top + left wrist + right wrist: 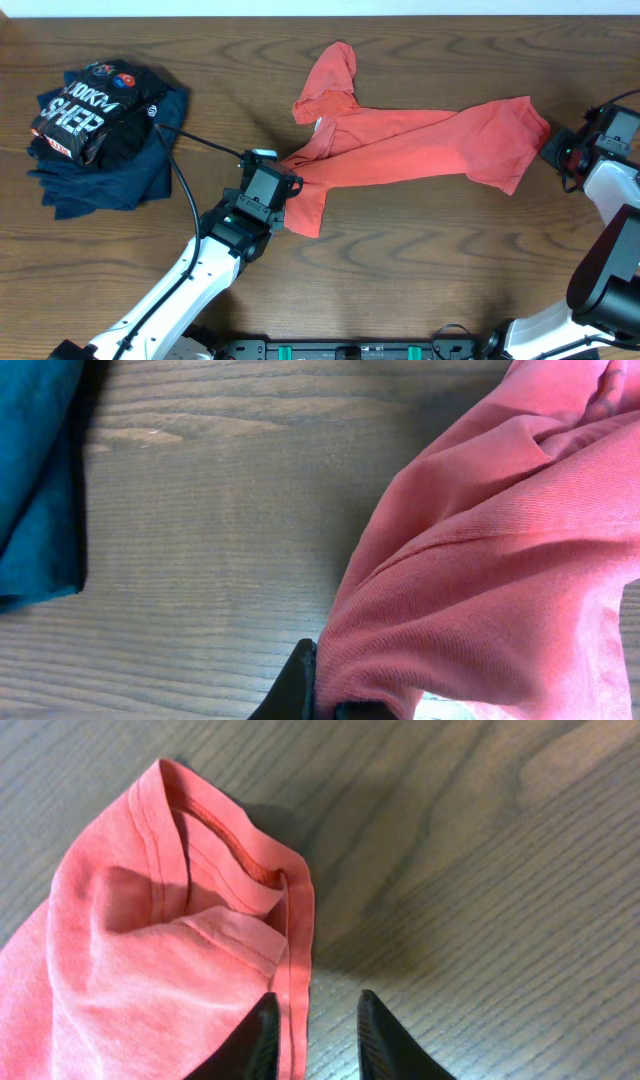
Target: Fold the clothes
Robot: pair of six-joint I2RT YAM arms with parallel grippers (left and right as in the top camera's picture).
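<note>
**The red T-shirt (400, 145) lies long across the table (420, 270)**

The red T-shirt is stretched out in the middle of the wooden table. The left gripper (330, 705) is pinched tight on one end of it. The right gripper (315, 1030) is at the other end. Its fingers are a little apart, and the shirt's edge is just beside one finger. A pile of dark clothes (100, 130) lies far to the left.

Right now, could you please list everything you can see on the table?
coral-red T-shirt: one, coral-red, stretched out across the table's middle
black printed shirt: one, black with white and red print, atop the navy pile
navy folded garments: one pile, number unclear, navy, far-left corner
table: one, brown wood, under everything
left gripper: one, black, shut on the T-shirt's near-left part
right gripper: one, black, open beside the T-shirt's right end
</note>
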